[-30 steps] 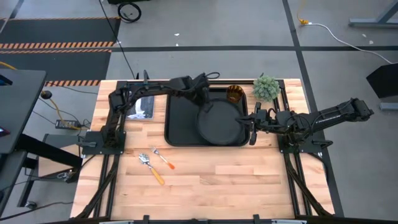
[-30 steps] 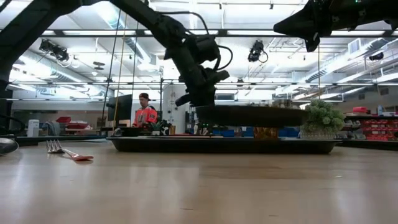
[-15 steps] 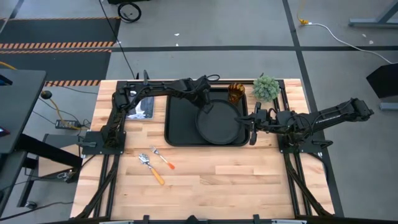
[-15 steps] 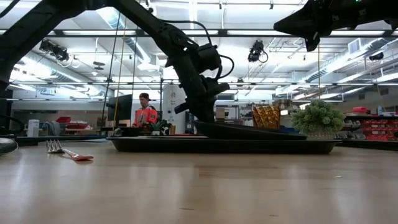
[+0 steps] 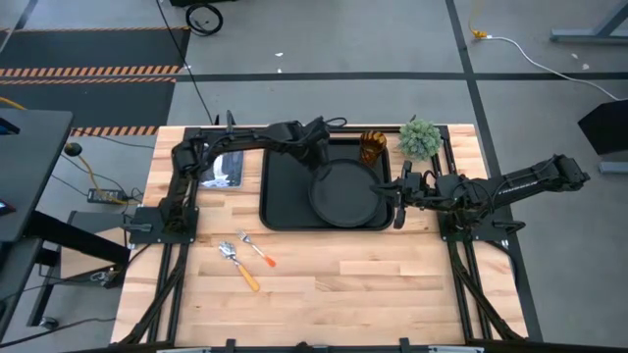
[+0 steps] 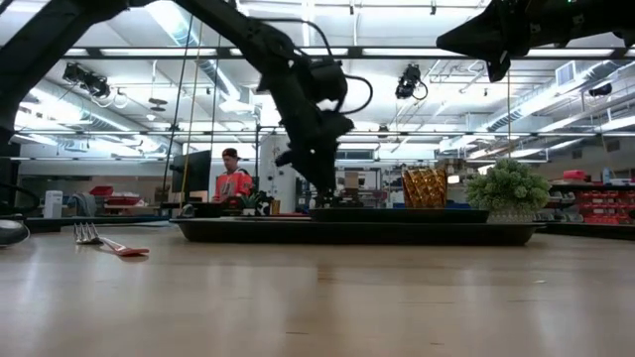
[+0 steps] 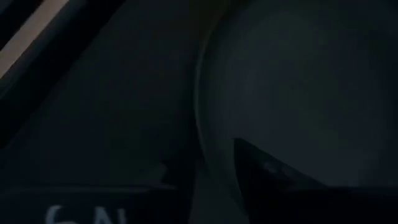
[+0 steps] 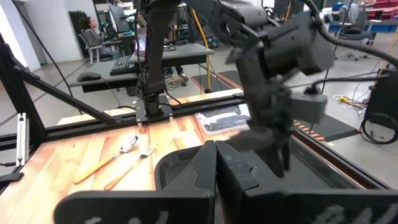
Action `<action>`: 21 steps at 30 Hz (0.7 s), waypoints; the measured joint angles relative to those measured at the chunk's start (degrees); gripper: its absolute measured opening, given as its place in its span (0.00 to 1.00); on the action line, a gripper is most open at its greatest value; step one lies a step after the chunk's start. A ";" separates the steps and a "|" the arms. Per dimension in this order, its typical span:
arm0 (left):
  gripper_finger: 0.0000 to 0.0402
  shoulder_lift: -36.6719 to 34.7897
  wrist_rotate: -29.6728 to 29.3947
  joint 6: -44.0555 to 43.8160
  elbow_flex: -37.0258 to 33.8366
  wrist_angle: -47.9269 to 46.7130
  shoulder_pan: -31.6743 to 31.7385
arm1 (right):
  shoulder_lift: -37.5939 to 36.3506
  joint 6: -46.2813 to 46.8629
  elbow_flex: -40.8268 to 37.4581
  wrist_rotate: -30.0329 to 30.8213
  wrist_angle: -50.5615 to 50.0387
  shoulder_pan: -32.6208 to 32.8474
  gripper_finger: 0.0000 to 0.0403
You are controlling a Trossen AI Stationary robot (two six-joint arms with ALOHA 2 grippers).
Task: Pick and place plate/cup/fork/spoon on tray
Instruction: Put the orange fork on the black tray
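Observation:
The round black plate [image 5: 348, 191] lies flat in the black tray [image 5: 285, 186], right of its middle. My left gripper [image 5: 316, 165] stands over the plate's far-left rim [image 7: 211, 143], open. The amber cup [image 5: 371, 147] stands in the tray near its far edge. The fork [image 5: 257, 249] and the spoon [image 5: 238, 265], both orange-handled, lie on the wood near the tray's front left corner. My right gripper [image 5: 398, 192] waits shut above the tray's right edge. My left gripper's fingers come down from above toward the plate's far-left rim [image 7: 211, 143]. Whether they touch the rim I cannot tell. The plate rests flat on the tray floor [image 6: 397, 213].
A small green plant [image 5: 420, 137] stands at the far right, next to the cup. A dark flat packet [image 5: 224, 169] lies left of the tray. Bare wood stretches along the near half of the table. A person [image 6: 232, 180] sits in the room behind.
My left gripper has opened and let go of the plate. A second ago the plate hung level above the tray; then it tilted, its right side down on the tray; now it lies flat in the tray.

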 joint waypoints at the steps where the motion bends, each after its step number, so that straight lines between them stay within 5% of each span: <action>1: 0.29 -0.71 -0.04 1.54 0.01 -2.03 -0.41 | 0.00 0.09 0.00 0.00 -0.06 0.00 0.02; 12: 0.27 -4.91 6.28 1.89 0.01 -30.86 -10.12 | -0.01 -0.06 0.00 0.05 1.29 0.00 0.02; 21: 0.27 -4.97 1.39 2.50 -0.91 -28.20 -23.99 | 2.13 -0.56 0.00 0.13 1.00 0.09 0.02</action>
